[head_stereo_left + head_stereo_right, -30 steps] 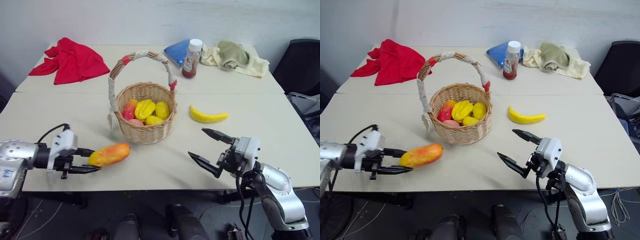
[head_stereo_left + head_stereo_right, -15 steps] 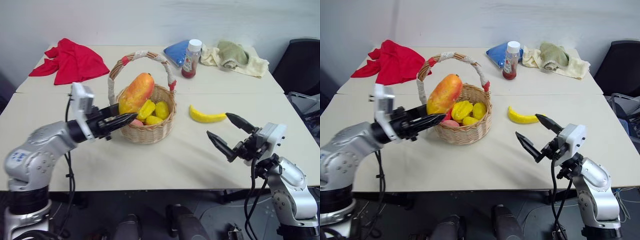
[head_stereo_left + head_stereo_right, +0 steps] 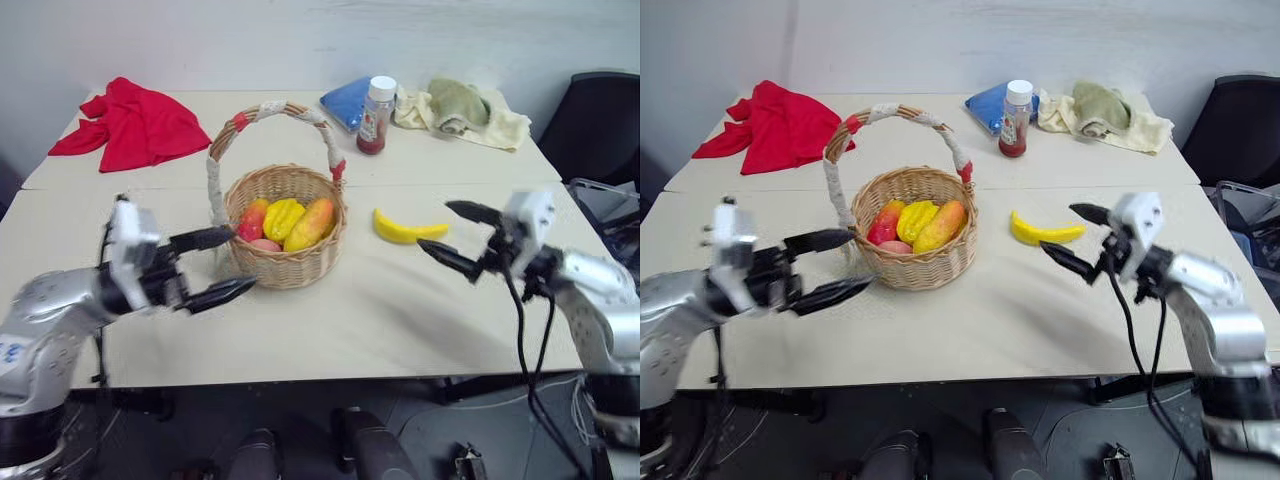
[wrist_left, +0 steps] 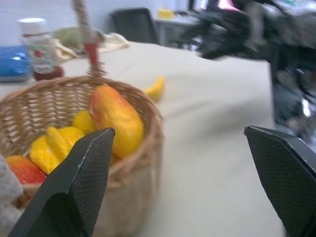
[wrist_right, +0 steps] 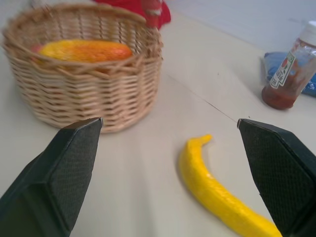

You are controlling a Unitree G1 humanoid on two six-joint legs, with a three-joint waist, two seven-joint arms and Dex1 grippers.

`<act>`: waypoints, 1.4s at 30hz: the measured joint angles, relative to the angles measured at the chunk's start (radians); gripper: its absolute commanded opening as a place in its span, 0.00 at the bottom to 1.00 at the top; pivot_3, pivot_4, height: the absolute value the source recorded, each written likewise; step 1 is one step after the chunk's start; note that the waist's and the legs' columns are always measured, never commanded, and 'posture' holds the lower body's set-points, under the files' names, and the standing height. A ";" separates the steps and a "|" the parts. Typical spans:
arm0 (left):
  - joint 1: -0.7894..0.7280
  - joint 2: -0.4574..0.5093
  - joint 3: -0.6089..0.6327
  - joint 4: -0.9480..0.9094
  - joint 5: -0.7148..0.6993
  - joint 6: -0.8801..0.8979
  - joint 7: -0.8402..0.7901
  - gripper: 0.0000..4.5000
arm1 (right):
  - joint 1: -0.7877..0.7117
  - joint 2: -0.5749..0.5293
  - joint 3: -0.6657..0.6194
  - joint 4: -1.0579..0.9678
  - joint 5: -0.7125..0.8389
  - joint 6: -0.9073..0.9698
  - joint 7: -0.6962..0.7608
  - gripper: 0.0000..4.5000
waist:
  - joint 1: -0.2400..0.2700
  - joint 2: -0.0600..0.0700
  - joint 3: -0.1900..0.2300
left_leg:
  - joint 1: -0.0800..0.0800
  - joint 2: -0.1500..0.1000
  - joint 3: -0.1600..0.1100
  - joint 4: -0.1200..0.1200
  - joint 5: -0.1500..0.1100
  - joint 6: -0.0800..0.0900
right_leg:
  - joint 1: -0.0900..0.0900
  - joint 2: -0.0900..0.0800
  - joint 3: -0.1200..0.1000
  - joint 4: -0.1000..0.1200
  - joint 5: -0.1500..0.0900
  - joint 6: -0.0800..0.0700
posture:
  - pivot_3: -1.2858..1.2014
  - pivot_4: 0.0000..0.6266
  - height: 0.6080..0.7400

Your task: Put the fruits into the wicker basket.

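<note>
Mango in the basket, banana on the table!

Left gripper (image 3: 212, 266), fingers spread and empty, hangs at lower left beside the wicker basket (image 3: 285, 262); the mango (image 3: 310, 223) lies inside, half hidden by the rim. Right gripper (image 3: 458, 238) gapes wide, centre-right, near the banana (image 3: 408, 229), not touching.

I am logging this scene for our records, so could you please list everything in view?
wicker basket: one, tan, table centre.
mango: one, orange-yellow, in the basket.
small fruits: several, yellow and red, in the basket.
banana: one, yellow, right of the basket.
bottle: one, red, white cap, behind.
blue pouch: one, beside the bottle.
red cloth: one, far left.
pale towels: far right.
left gripper: open, beside the basket.
right gripper: open, near the banana.
</note>
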 measured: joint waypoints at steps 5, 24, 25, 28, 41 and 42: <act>0.064 0.035 0.030 0.048 0.021 -0.056 -0.102 0.98 | -0.215 0.095 0.215 0.285 -0.203 0.042 0.005 1.00 | -0.002 0.000 0.000 | -0.001 0.001 -0.002 -0.001 0.000 0.000 | -0.001 0.000 -0.001 0.000 0.000 0.000 | 0.52 0.24 1.00; 0.144 0.044 0.032 0.102 0.075 -0.099 -0.141 0.99 | -0.479 0.241 0.260 0.874 -0.403 -0.112 0.078 0.51 | -0.011 0.000 0.000 | -0.002 0.000 0.000 0.000 -0.001 0.000 | -0.001 -0.003 0.000 0.000 0.003 0.005 | 0.52 0.24 1.00; 0.145 0.044 0.032 0.100 0.074 -0.098 -0.139 0.99 | -0.477 0.234 0.260 0.869 -0.401 -0.113 0.112 0.44 | -0.011 0.001 0.000 | -0.003 0.000 0.000 0.000 -0.001 0.000 | -0.002 -0.004 0.000 0.000 0.003 0.005 | 0.52 0.24 1.00; 0.152 0.041 0.036 0.072 0.059 -0.089 -0.130 0.99 | -0.427 0.176 0.253 0.753 -0.353 -0.108 0.299 0.22 | -0.006 0.002 0.001 | -0.004 0.000 -0.001 -0.001 -0.001 0.000 | -0.002 -0.004 -0.001 -0.001 0.003 0.005 | 0.52 0.24 1.00; 0.171 -0.058 0.090 -0.011 -0.027 -0.046 0.023 0.99 | -0.528 0.468 0.205 0.081 -0.010 0.394 0.181 0.16 | -0.029 0.003 0.002 | 0.000 0.002 -0.004 0.000 -0.001 -0.003 | -0.003 -0.001 -0.003 0.009 0.000 -0.001 | 0.52 0.24 1.00; 0.179 -0.062 0.089 -0.011 -0.027 -0.046 0.029 0.99 | -0.554 0.514 0.216 0.128 -0.045 0.367 0.124 0.16 | -0.029 0.003 0.002 | -0.001 0.002 -0.004 0.000 -0.001 -0.003 | -0.004 -0.002 -0.003 0.009 -0.001 -0.002 | 0.52 0.24 1.00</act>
